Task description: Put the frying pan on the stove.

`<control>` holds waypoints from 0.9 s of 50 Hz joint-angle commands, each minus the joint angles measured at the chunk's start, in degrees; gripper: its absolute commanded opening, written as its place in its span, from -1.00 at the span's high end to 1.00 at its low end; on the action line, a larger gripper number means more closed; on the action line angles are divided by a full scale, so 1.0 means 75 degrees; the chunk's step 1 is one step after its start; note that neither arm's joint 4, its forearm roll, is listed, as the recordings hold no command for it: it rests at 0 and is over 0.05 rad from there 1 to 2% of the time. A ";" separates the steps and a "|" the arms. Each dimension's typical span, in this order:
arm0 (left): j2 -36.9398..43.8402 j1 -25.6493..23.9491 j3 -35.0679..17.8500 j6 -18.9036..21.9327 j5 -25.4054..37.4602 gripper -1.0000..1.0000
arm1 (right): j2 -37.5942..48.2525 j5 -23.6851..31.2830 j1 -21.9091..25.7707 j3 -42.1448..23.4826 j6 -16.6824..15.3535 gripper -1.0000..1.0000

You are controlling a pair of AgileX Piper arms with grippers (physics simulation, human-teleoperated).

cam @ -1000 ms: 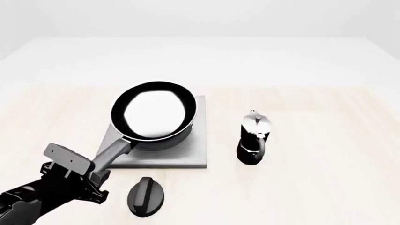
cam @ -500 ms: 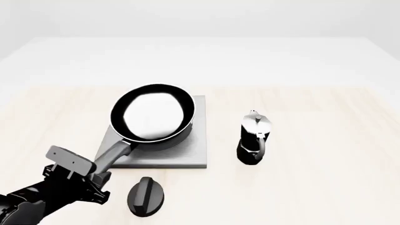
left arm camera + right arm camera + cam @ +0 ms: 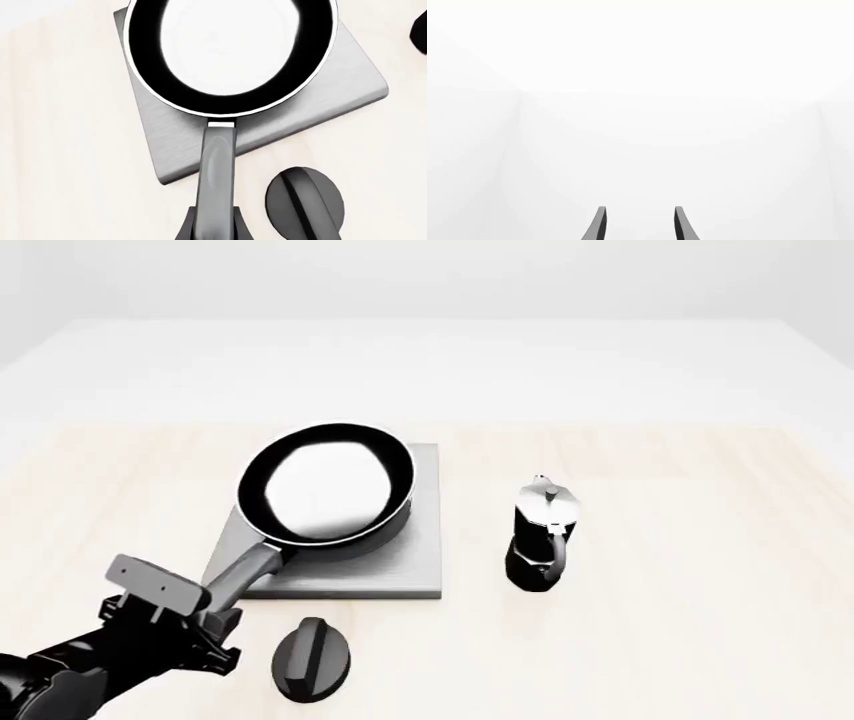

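Two arms belong to the rig, but only the left gripper [image 3: 200, 615] is at work; it pinches the far end of the handle [image 3: 217, 170] of the pan [image 3: 327, 490]. The fingers [image 3: 189, 227] sit on either side of the handle at the near edge of the left wrist view. Ahead of that gripper, along the handle, the pan bowl lies over the stove [image 3: 350, 562], covering most of its top. Whether the base rests on the slab or hovers just above it cannot be told from these views. The right gripper [image 3: 638, 225] shows its two fingertips parted, with nothing between them, facing blank white, out of the front view.

Beside the left gripper, to its right and apart from it, lies a black knob [image 3: 311, 658]. A moka pot [image 3: 542, 536] stands further right, well clear of the stove.

Step in hand, as judged: setting the pan down and letting go. To do it well:
- keep the handle level so the base meets the slab flat, not rim first;
- lower straight down, without dragging, so the bowl stays inside the slab's edges;
- spread the fingers only once the weight is carried by the stove;
- draw back along the handle's line, staying away from the knob.
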 commanded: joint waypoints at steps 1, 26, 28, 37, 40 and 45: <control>0.0207 -0.0031 -0.0172 0.0090 -0.0331 1.00 | 0.0000 -0.0007 -0.0004 0.0014 0.0004 -1.00; 0.0535 -0.0102 -0.0116 0.0022 -0.0582 1.00 | 0.0000 -0.0066 0.0007 0.0101 0.0002 -1.00; 0.0495 -0.0093 -0.0098 0.0020 -0.0554 1.00 | 0.0000 -0.0068 0.0010 0.0109 0.0001 -1.00; 0.0337 -0.0111 -0.0063 -0.0015 -0.0395 -1.00 | 0.0000 -0.0072 0.0025 0.0113 -0.0004 -1.00; 0.0343 -0.0115 -0.0081 -0.0021 -0.0379 -1.00 | 0.0000 -0.0068 0.0026 0.0105 -0.0002 -1.00; 0.0297 -0.0126 -0.0073 -0.0029 -0.0343 -1.00 | 0.0000 -0.0067 0.0032 0.0104 0.0001 -1.00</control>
